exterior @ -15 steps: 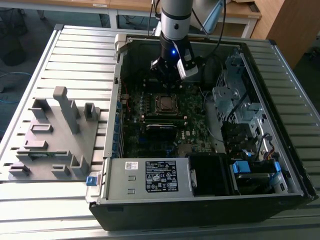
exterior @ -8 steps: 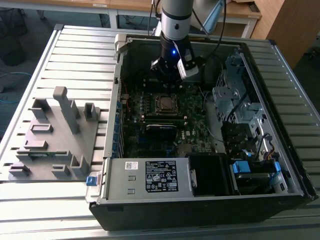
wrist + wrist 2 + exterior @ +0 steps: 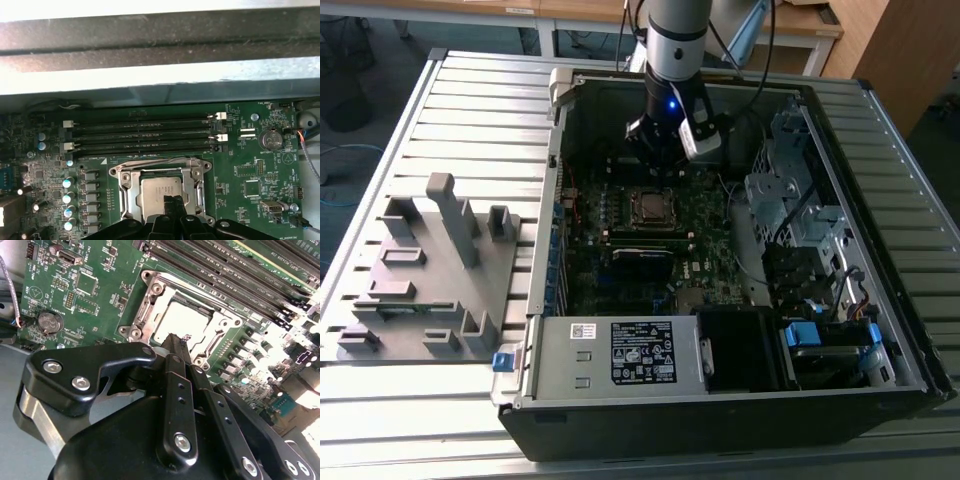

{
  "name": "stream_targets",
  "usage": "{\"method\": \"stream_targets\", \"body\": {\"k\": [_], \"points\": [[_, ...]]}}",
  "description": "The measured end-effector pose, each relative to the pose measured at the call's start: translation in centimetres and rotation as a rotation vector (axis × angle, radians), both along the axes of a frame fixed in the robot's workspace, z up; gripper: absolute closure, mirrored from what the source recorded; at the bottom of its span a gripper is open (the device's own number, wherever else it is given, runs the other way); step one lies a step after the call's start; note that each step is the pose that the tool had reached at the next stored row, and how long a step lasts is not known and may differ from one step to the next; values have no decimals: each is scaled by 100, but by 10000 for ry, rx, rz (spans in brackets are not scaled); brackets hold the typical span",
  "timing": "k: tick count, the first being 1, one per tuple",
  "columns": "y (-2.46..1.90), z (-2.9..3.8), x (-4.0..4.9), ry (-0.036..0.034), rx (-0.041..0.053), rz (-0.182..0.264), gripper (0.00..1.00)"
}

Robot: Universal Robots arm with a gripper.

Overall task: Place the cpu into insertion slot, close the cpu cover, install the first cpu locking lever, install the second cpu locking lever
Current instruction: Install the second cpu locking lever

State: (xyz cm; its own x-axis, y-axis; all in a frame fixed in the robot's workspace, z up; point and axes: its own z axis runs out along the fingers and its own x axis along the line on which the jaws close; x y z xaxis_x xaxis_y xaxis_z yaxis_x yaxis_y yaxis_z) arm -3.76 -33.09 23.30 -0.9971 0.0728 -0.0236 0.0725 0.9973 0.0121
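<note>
Gripper (image 3: pixel 176 340) clenched, empty, over cpu (image 3: pixel 161 192) | cover (image 3: pixel 125 192) down | exterior view: grey fixture block (image 3: pixel 430 270) beside case

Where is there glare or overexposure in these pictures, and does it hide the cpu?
In the second wrist view, strong glare washes out the cpu top and the board's far side; the gripper in front stays dark. In the first wrist view, the cpu is evenly lit, with a bright band across the case wall above. In the exterior view, lighting is dim inside the case, without glare.
</note>
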Motion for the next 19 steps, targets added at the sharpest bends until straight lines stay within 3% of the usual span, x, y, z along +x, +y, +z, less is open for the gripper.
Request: {"method": "stream_targets", "body": {"k": [7, 14, 19], "points": [[-5, -1, 4, 0, -3, 15, 90], [-55, -1, 3, 0, -2, 25, 90], [-62, -1, 4, 0, -3, 26, 90]]}}
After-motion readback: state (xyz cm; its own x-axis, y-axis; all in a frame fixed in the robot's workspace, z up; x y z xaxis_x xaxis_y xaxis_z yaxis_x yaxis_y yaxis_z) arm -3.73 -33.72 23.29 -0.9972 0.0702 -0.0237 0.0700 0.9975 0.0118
